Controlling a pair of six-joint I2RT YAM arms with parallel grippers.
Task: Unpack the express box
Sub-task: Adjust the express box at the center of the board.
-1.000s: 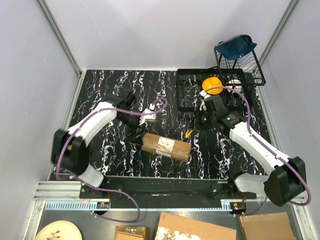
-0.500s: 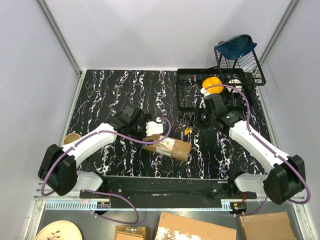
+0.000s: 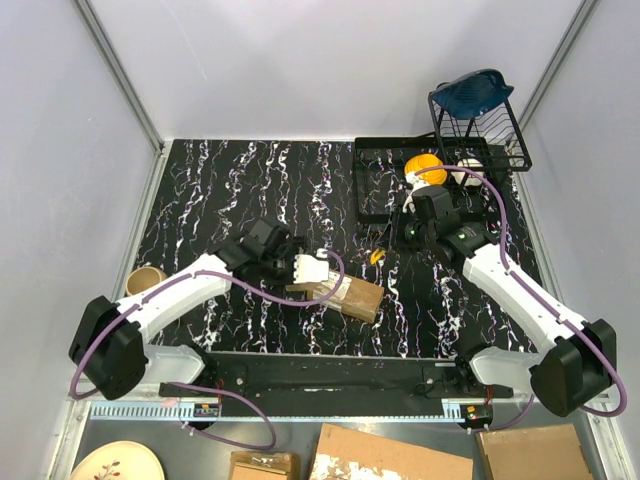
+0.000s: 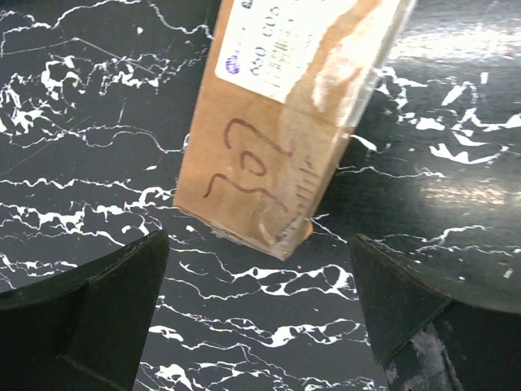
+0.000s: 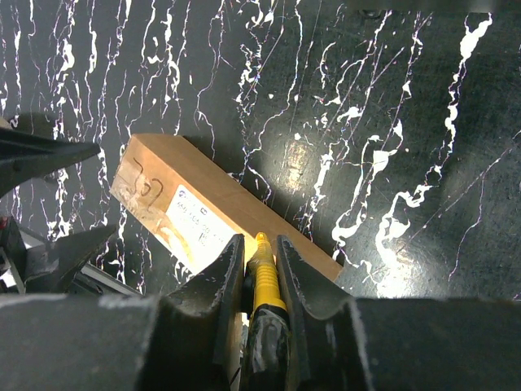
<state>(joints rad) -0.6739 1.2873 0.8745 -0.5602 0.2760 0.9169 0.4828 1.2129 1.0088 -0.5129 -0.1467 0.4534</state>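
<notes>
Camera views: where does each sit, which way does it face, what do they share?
Top external: above, behind the bases, looking down on the table; the left arm and right arm show.
Left wrist: looking down at the express box end, between the fingers of the open left tool.
Right wrist: looking past the right tool, shut on the utility knife, toward the box.
Shared: the express box.

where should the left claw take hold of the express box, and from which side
Grip the express box across its two long sides near its left end, coming straight down from above. It lies flat and is narrow that way, and the open left claw hanging over that end looks wide enough to span it.
</notes>
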